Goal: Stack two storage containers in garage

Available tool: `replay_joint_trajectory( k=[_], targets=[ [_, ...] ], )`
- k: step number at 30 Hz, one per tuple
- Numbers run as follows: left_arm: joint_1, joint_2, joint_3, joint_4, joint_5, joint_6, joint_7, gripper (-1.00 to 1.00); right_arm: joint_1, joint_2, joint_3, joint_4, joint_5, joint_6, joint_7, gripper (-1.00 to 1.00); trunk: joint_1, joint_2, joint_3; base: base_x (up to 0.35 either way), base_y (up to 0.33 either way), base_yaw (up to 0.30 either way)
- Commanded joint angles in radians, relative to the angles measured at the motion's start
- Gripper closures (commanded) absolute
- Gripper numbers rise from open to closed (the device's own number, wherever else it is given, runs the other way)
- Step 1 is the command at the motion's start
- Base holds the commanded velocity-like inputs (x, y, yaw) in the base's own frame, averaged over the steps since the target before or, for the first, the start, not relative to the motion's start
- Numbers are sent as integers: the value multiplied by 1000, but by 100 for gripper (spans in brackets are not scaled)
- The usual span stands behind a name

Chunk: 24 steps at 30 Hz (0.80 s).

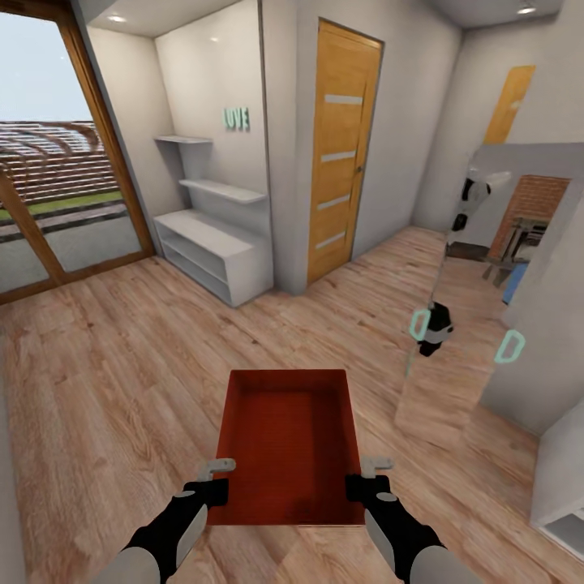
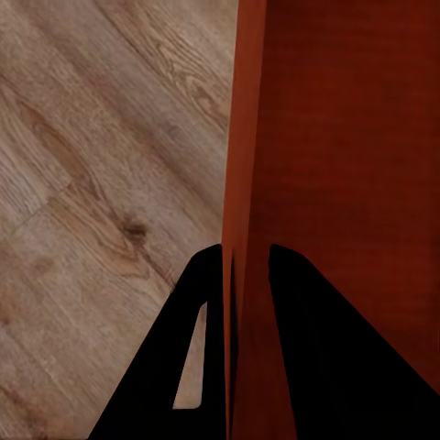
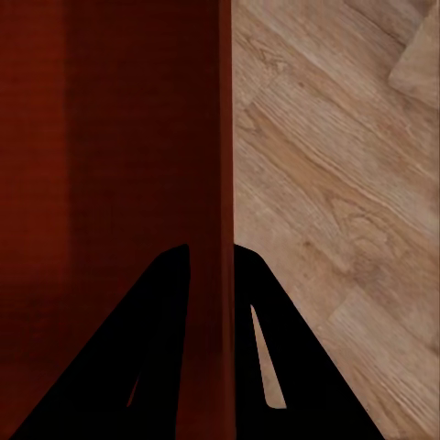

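Note:
An orange-red open-top storage container hangs in front of me above the light wood plank floor, carried by both arms. My left gripper is shut on its left side wall near the close corner. In the left wrist view the black fingers pinch that thin wall, one inside and one outside. My right gripper is shut on the right side wall, and in the right wrist view its fingers clamp the wall the same way. The container is empty.
A glass door with a wood frame is at the left. White shelves stand ahead left, a closed wooden door ahead. A mirror or opening at the right shows brickwork. A white wall corner stands close right.

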Motion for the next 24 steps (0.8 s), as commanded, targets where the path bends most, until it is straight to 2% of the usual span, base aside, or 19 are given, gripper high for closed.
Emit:
replay_joint_trajectory(
  k=[1,24],
  targets=[
    [1,7,-17,-1,-20,6,9,100,-2,-43,-21,-75,15,3,-71,100,1,-2,-2,337,0,0],
    [1,7,-17,-1,-20,6,9,100,-2,-43,-21,-76,15,19,-71,100,1,-2,-2,337,0,0]
  ],
)
